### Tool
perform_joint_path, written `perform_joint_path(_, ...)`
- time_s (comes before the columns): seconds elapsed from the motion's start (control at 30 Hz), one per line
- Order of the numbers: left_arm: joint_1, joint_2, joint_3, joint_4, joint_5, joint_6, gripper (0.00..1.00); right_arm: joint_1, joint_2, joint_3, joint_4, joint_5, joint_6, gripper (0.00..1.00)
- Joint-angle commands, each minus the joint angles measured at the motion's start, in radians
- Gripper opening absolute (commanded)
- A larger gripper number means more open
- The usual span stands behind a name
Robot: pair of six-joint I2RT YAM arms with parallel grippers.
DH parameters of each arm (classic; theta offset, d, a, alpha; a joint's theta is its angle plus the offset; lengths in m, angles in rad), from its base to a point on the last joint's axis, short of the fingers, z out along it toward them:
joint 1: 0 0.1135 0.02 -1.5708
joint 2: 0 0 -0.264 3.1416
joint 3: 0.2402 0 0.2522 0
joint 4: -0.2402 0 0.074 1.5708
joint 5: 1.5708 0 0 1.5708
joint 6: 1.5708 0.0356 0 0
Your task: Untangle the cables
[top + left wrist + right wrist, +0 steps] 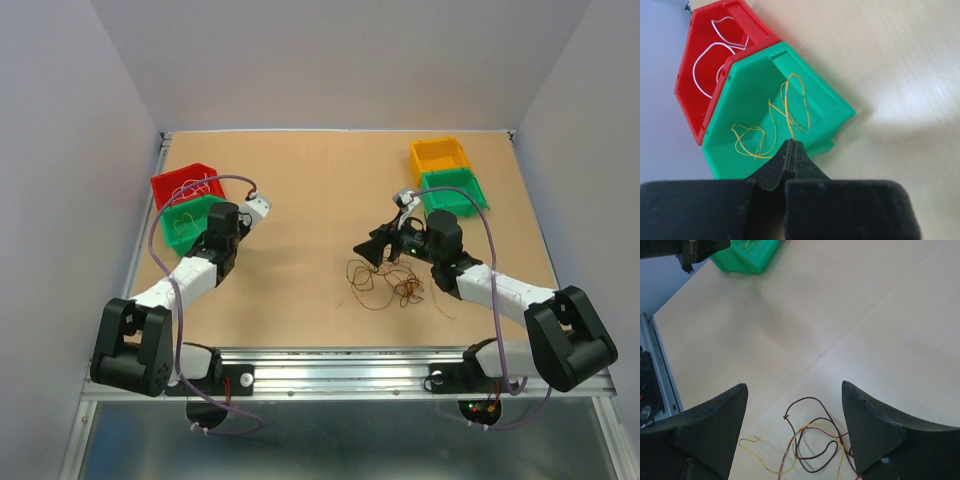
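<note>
The table [300, 190] carries a red bin [700, 60] and a green bin [750, 90] far left, an orange bin [440, 154] and a second green bin [453, 190] far right. The left gripper [792, 147], jaws pressed shut, hangs by the green bin; a yellow wire [785, 112] in it runs up to the tips, pinched or not I cannot tell. The right gripper [793, 390], spread wide and empty, hovers over the cables [812, 442], tangled on the table right of centre. A white wire [710, 50] lies in the red bin

no text, label, brand, number or sign can be read in any of the views.
</note>
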Motion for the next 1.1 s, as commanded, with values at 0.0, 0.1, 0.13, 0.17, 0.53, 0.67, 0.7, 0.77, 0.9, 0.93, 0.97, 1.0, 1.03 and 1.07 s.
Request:
perform_joint_path(0.0, 0.030, -0.044, 0.074, -0.054, 0.118, -0.026, 0.00, 0.004, -0.003, 0.024, 0.057, -0.017, 0.007, 0.80)
perform_joint_path(0.1, 0.046, -0.041, 0.106, -0.103, 0.157, -0.034, 0.00, 0.004, -0.004, 0.024, 0.057, -0.017, 0.005, 0.80)
perform_joint_path(0.13, 0.047, -0.038, 0.114, -0.114, 0.179, -0.037, 0.00, 0.004, -0.003, 0.024, 0.059, -0.017, 0.005, 0.80)
perform_joint_path(0.17, 0.050, -0.035, 0.134, -0.141, 0.185, -0.043, 0.00, 0.004, -0.004, 0.023, 0.059, -0.017, 0.004, 0.80)
perform_joint_path(0.53, 0.194, 0.004, 0.240, -0.247, 0.256, -0.072, 0.00, 0.006, -0.012, 0.018, 0.057, -0.017, -0.001, 0.80)
perform_joint_path(0.67, 0.254, 0.040, 0.263, -0.276, 0.300, -0.056, 0.00, 0.004, -0.012, 0.020, 0.057, -0.018, 0.001, 0.80)
perform_joint_path(0.7, 0.283, 0.057, 0.274, -0.279, 0.311, -0.048, 0.00, 0.004, -0.012, 0.018, 0.059, -0.021, 0.002, 0.80)
perform_joint_path(0.77, 0.302, 0.080, 0.286, -0.295, 0.319, -0.036, 0.00, 0.004, -0.012, 0.021, 0.057, -0.020, 0.001, 0.80)
perform_joint_path(0.9, 0.335, 0.172, 0.358, -0.353, 0.343, 0.016, 0.00, 0.006, -0.011, 0.021, 0.059, -0.020, 0.002, 0.80)
perform_joint_path(0.93, 0.340, 0.219, 0.375, -0.367, 0.345, 0.029, 0.00, 0.006, -0.009, 0.021, 0.059, -0.020, 0.002, 0.80)
perform_joint_path(0.97, 0.343, 0.243, 0.387, -0.380, 0.340, 0.043, 0.00, 0.004, -0.009, 0.021, 0.059, -0.021, 0.004, 0.80)
perform_joint_path(1.0, 0.345, 0.287, 0.407, -0.391, 0.320, 0.061, 0.00, 0.004, -0.009, 0.021, 0.057, -0.020, 0.004, 0.80)
perform_joint_path(1.03, 0.346, 0.306, 0.416, -0.396, 0.314, 0.069, 0.00, 0.004, -0.011, 0.020, 0.057, -0.021, 0.005, 0.80)
perform_joint_path(1.07, 0.348, 0.322, 0.422, -0.397, 0.308, 0.078, 0.00, 0.006, -0.011, 0.020, 0.057, -0.021, 0.002, 0.80)
